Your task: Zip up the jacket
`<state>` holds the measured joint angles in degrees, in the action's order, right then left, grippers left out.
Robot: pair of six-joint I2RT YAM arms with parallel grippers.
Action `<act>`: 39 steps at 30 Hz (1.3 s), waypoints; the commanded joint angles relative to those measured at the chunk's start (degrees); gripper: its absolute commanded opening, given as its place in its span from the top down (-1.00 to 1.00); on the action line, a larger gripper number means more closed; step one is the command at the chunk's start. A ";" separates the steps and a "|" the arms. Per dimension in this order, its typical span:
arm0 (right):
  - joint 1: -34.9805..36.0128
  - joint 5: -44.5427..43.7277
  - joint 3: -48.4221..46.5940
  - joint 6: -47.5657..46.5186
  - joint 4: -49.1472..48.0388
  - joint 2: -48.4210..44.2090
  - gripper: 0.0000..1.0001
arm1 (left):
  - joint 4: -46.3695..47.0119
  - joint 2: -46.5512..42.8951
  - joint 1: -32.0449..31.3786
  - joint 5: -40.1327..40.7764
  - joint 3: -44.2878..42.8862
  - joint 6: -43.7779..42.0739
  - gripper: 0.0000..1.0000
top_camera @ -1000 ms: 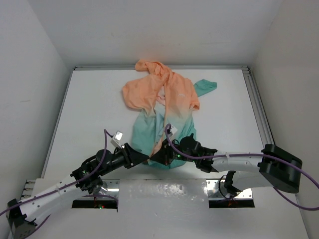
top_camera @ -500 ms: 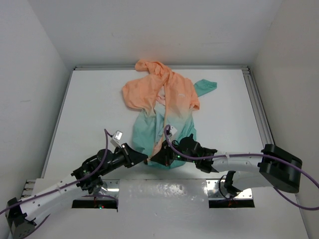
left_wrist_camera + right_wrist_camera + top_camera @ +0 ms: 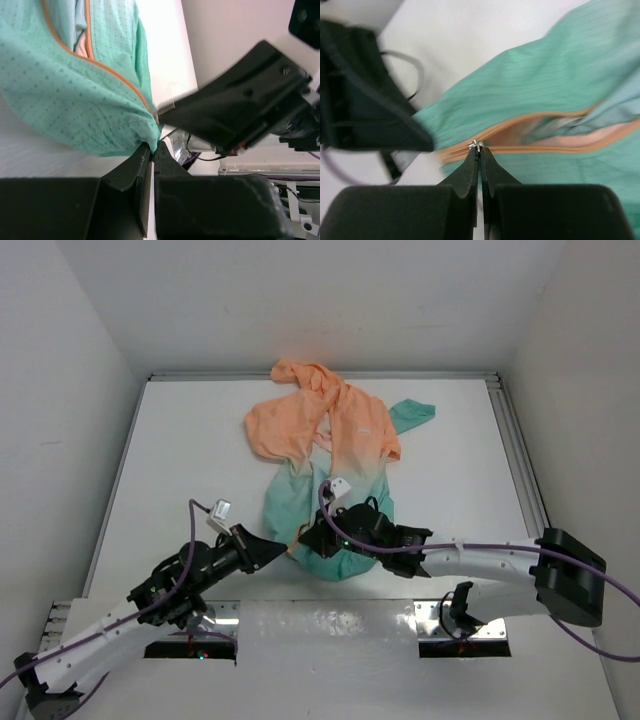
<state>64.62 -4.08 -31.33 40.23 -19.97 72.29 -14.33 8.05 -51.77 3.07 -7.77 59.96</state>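
Observation:
The jacket [image 3: 330, 455] lies spread on the table, peach-orange hood at the back, teal hem toward me. My left gripper [image 3: 288, 549] is shut on the teal hem corner [image 3: 150, 131] at the bottom of the orange zipper. My right gripper [image 3: 305, 532] is shut on the silver zipper pull [image 3: 478, 146], close beside the left gripper. Ahead of the pull the orange zipper tape [image 3: 555, 131] gapes open, showing the peach lining. The hem is lifted and bunched between the two grippers.
A teal sleeve cuff [image 3: 412, 415] lies out at the back right. A raised metal rail [image 3: 515, 455] runs along the table's right edge. White walls close in on the left, back and right. The arms' base plates [image 3: 330, 625] sit at the near edge.
Both grippers have moved a little away from me, pulling the hem with them. The right gripper has advanced along the zipper.

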 commanded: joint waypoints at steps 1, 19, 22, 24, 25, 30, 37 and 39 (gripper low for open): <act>-1.07 -18.12 -6.53 -6.64 9.32 -0.49 1.00 | -6.66 -1.81 -0.35 -0.70 -4.61 -3.18 1.00; -33.20 -40.65 -48.79 -19.31 31.72 21.13 1.00 | -26.71 -6.03 -0.35 24.60 -43.02 -15.41 1.00; -41.03 -40.75 -54.60 -16.51 36.20 22.28 1.00 | -29.79 -7.17 -0.26 29.43 -44.70 -13.92 1.00; -45.69 -37.78 -57.16 -12.20 38.50 21.67 1.00 | -31.02 -7.88 -0.35 31.11 -44.27 -13.38 1.00; -46.94 -36.72 -57.35 -10.89 40.25 20.18 1.00 | -31.11 -9.44 -0.35 31.38 -43.74 -13.30 1.00; -50.20 -36.26 -59.53 -10.16 42.28 17.09 1.00 | -35.85 -9.11 -0.35 34.71 -46.01 -12.50 1.00; -51.17 -41.63 -53.85 -11.05 40.55 9.28 1.00 | -37.97 -9.28 -0.35 36.65 -46.99 -12.07 1.00; -51.26 -42.85 -54.35 -12.10 40.09 6.90 1.00 | -37.53 -9.02 -0.35 36.92 -46.29 -11.80 1.00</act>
<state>14.63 -40.73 -85.17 29.32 23.42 83.77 -52.62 0.58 -51.79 36.67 -53.36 47.88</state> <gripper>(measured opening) 0.002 0.018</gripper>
